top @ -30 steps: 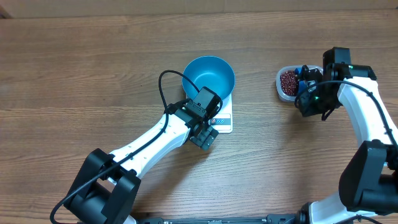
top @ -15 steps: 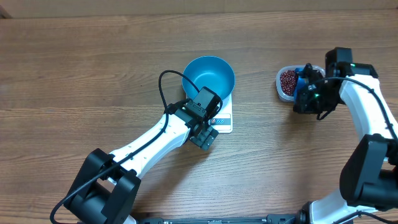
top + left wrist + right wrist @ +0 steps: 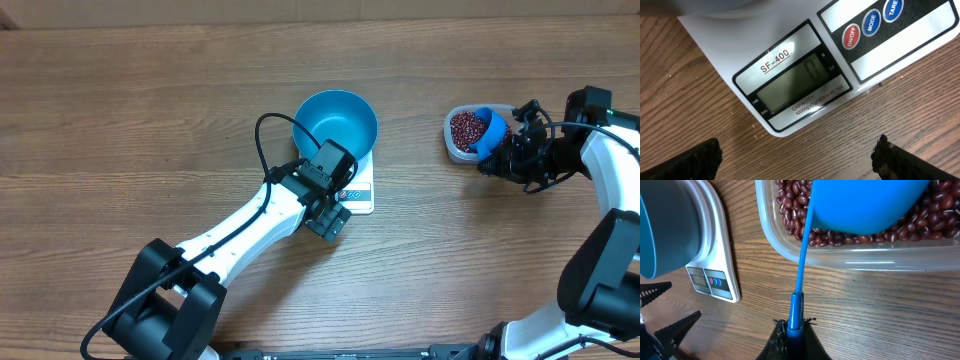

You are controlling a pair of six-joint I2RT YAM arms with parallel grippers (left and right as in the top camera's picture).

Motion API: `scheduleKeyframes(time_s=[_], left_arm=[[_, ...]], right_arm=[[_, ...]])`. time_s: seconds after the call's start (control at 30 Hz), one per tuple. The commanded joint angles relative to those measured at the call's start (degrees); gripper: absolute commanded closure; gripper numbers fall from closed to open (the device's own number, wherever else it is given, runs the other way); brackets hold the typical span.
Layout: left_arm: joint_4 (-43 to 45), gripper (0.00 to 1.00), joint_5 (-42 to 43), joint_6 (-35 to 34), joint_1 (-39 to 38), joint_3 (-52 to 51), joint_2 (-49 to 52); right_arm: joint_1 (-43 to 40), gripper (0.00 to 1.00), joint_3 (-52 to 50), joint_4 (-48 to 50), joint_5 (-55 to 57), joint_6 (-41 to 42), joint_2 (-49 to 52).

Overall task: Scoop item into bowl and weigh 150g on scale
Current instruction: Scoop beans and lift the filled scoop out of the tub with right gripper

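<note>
The deep blue bowl [image 3: 337, 123] [image 3: 662, 227] stands on the white scale [image 3: 360, 190] [image 3: 790, 85] [image 3: 715, 265] at mid-table. Its lit display shows a single digit in the left wrist view. My left gripper [image 3: 327, 222] [image 3: 797, 157] hovers open over bare wood just in front of the scale's display edge. Dark red-brown beans [image 3: 466, 128] [image 3: 795, 205] fill a clear plastic tub [image 3: 452, 140] [image 3: 850, 257] at the right. My right gripper [image 3: 505, 155] [image 3: 794, 330] is shut on the thin handle of a blue scoop [image 3: 488, 130] [image 3: 865, 205]. The scoop's cup sits over the beans inside the tub.
Wooden tabletop [image 3: 120, 120] all around. The left arm stretches from the near edge up to the scale. The right arm comes in from the right edge. A black cable [image 3: 262, 140] loops beside the bowl.
The right arm has turned its wrist, tilting the scoop so its cup now shows over the beans in the tub. The left arm has not moved.
</note>
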Motion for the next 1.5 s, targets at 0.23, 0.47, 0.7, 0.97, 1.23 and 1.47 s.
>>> scheduleKeyframes(time_s=[0.23,0.47,0.7,0.97,1.23,1.47], left_arm=[[0.0,0.00,-0.5,1.3,-0.4,-0.1,0.4],[0.0,0.00,-0.5,1.3,-0.4,-0.1,0.4],[0.0,0.00,-0.5,1.3,-0.4,-0.1,0.4],[-0.1,0.01,-0.5,1.3,-0.4,-0.1,0.4],[0.0,0.01,-0.5,1.3,-0.4,-0.1,0.4],[-0.1,0.00,-0.5,1.3,-0.4,-0.1,0.4]], right_arm=[[0.2,0.96,0.4,0.5,-3.2,0.9,0.1],[-1.4,0.97,0.4,0.3,-5.2,0.9,0.1],[-6.3,0.96,0.4,0.3,-9.3,0.9,0.1],[-11.6,0.97,0.4,0.1,-15.0,0.9,0.1],[-14.8,0.96,0.4,0.1,-22.6,0.7,0.1],[-14.8,0.96,0.4,-1.3,-23.1,0.1,0.1]])
